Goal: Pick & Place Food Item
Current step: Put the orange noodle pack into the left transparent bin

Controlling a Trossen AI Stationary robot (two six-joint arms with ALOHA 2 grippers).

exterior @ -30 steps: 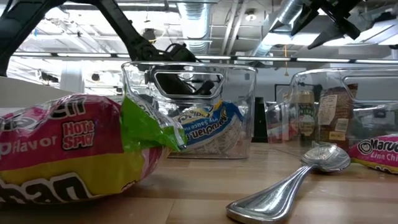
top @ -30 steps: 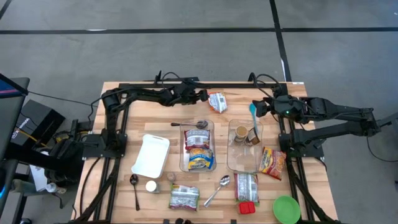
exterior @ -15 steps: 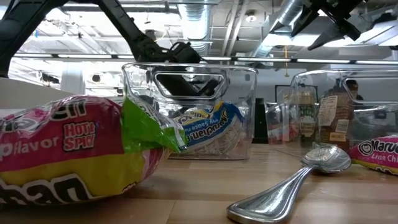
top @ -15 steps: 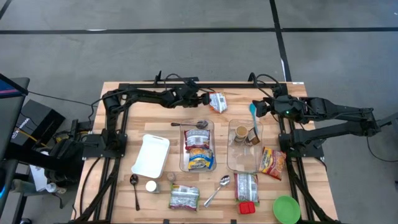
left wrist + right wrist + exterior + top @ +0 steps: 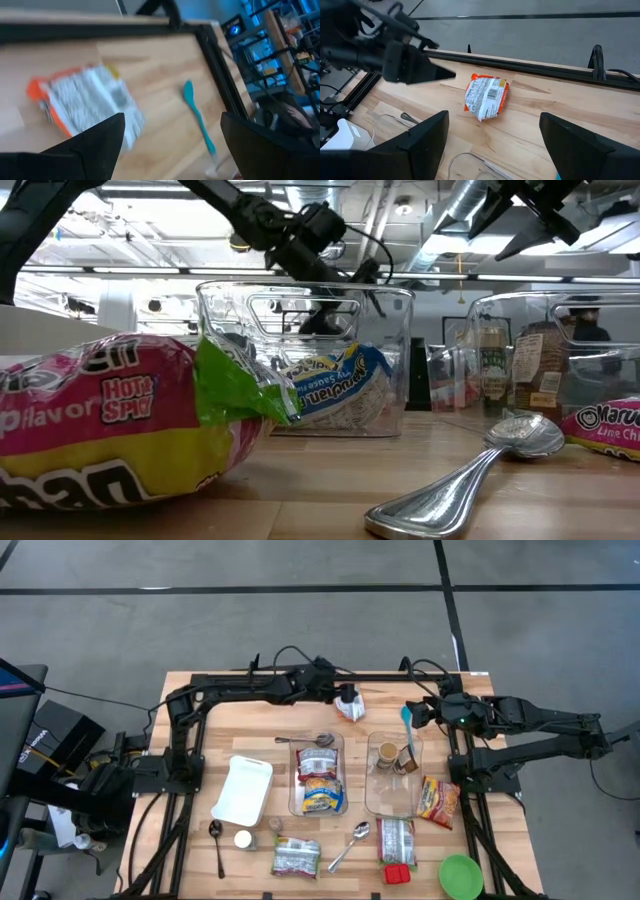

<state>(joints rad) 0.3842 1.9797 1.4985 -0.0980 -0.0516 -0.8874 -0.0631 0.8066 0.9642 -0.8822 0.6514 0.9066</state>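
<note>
High view, read left to right: white tray lying on the wooden surface; beyond it, toward the far edge, left gripper reaching out over an orange-and-white food packet. In the middle, two clear bins: one stacked with noodle packets, the other with small jars. Further right, right gripper hovering near a teal spoon, close to the jar bin. Left wrist view: fingers spread wide, released, nothing between them, packet just ahead and slightly to one side. Right wrist view: fingers likewise apart and empty, the same packet farther off, flat on the boards near the far rail. Key relation: packet directly under and just in front of the left fingers, well apart from the right ones, so left arm clearly the nearer. Long axis of the packet seemingly slanted across the boards, running diagonally from the far rail toward the bins. Likely next: a short descent, fingers straddling the narrow width rather than the length. Grasp not yet made.
</note>
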